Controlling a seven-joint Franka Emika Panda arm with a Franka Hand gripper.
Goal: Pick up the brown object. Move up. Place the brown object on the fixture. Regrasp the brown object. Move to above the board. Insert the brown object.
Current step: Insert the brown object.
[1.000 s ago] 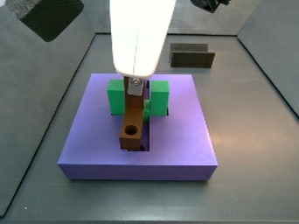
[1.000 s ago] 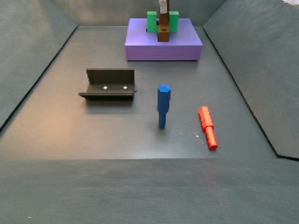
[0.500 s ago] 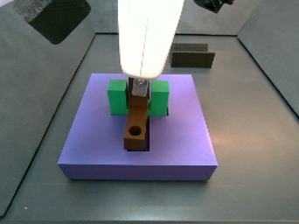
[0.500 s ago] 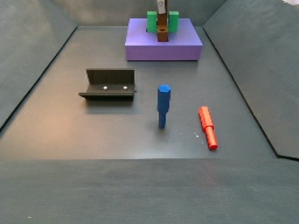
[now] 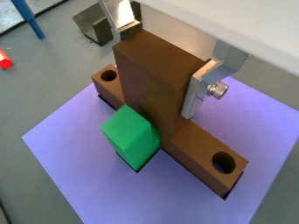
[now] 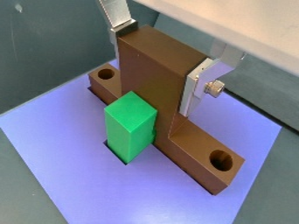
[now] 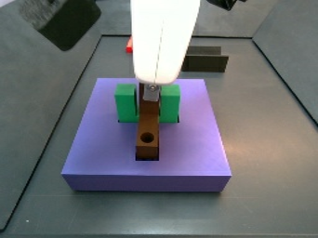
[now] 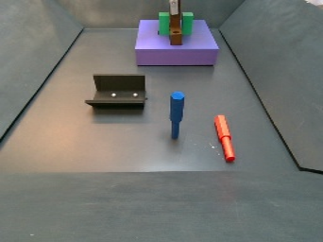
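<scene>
The brown object [image 7: 148, 130] lies along the board's [image 7: 192, 153] central slot, its round-holed end toward the board's front edge. My gripper [image 7: 149, 91] stands straight above it, shut on its raised middle block [image 5: 158, 83]. In both wrist views the silver fingers [image 6: 201, 80] press on the block's two sides. The green block [image 6: 132, 129] stands beside the bar, and in a side view it shows on both sides of the bar [image 7: 125, 102]. The fixture [image 8: 117, 92] sits apart on the floor with nothing on it, and in a side view the fixture [image 7: 205, 60] is behind the board.
A blue peg [image 8: 177, 113] stands upright on the floor mid-way down the enclosure, and a red peg [image 8: 225, 138] lies beside it. The board [image 8: 177, 52] sits at the far end. Dark sloped walls close in the floor on all sides.
The gripper has moved slightly sideways with the brown object; its holed end, off to one side of the slot before, is now more in line with it.
</scene>
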